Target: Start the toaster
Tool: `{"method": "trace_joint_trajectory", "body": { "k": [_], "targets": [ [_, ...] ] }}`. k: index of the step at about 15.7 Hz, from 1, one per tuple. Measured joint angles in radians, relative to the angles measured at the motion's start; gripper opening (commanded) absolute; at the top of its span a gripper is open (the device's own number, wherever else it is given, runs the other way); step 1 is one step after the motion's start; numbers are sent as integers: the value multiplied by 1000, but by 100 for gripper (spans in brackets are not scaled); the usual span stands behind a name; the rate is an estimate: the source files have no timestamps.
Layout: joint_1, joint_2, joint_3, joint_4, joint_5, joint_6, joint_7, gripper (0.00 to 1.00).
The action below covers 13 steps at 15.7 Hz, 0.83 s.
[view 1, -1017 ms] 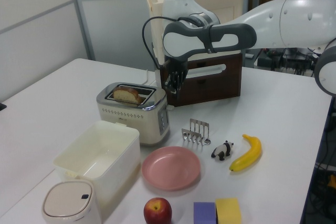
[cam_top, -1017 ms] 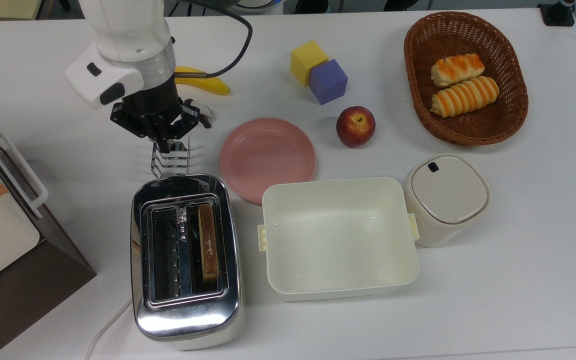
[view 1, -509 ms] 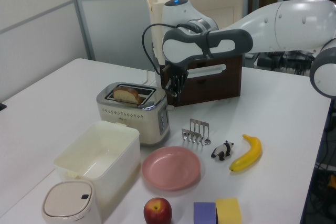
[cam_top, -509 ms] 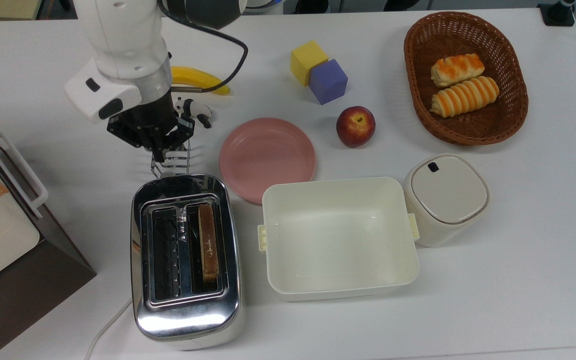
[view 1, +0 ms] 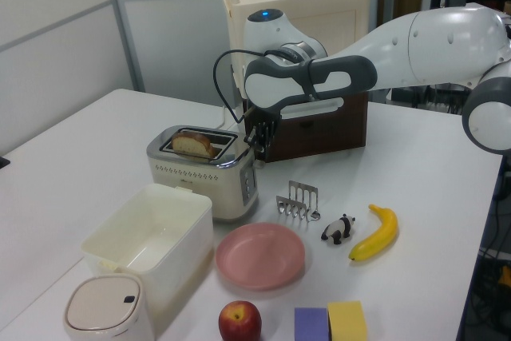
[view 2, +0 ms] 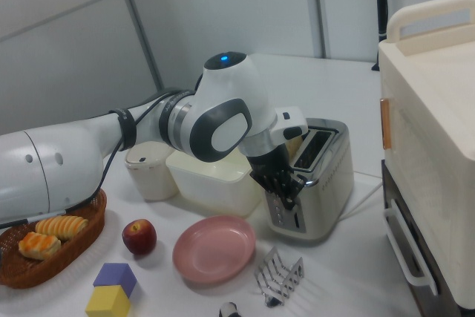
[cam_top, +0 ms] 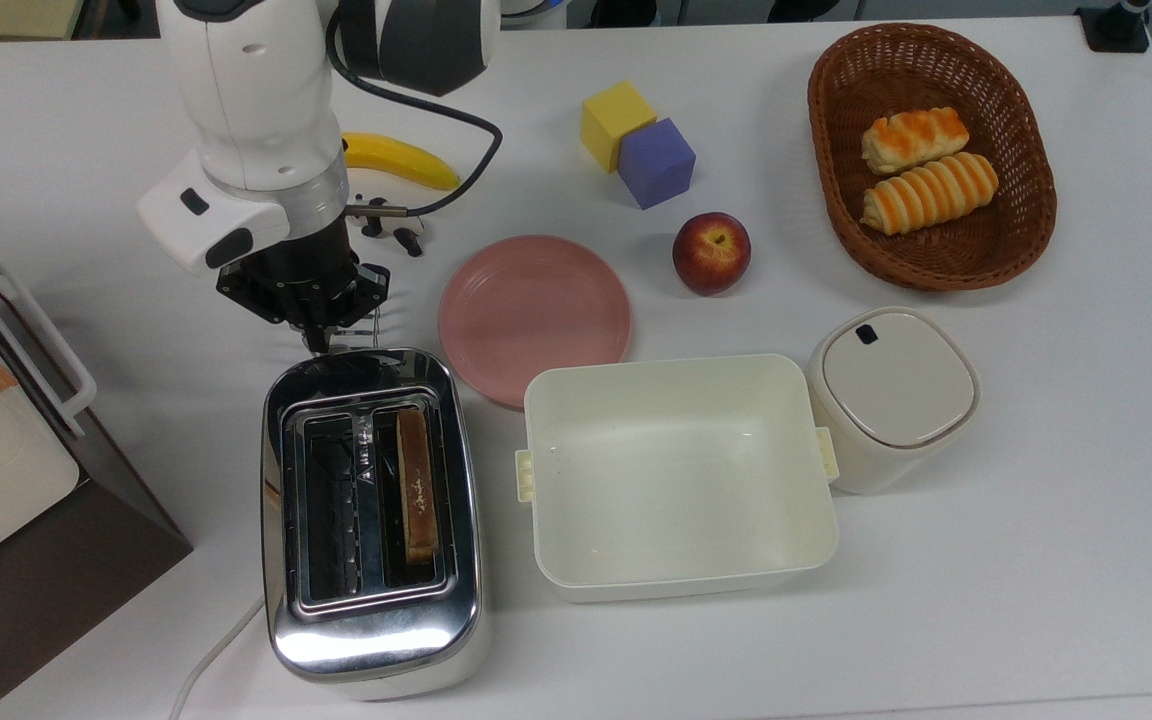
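Hovering at the toaster's (cam_top: 372,520) end panel, the gripper (view 2: 288,193) points down, fingers close together, apparently clenched on nothing; 1 bread slice (cam_top: 417,487) sits in a slot.

The top view looks straight down on the counter (cam_top: 1036,560) from overhead, taking in nearly its whole surface. The left view stands raised off one counter edge, close to the apple (view 1: 239,321) and blocks, facing the boxy appliance (view 1: 307,77). The right view looks from the opposite side, close beside that appliance. All three share the toaster (cam_top: 371,520), the pink plate (cam_top: 534,310) and the arm.
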Motion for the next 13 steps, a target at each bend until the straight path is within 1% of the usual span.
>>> {"method": "trace_joint_trajectory", "body": {
  "k": [13],
  "targets": [
    [4,5,8,-2,-5,0,-31,0]
  ]
}}
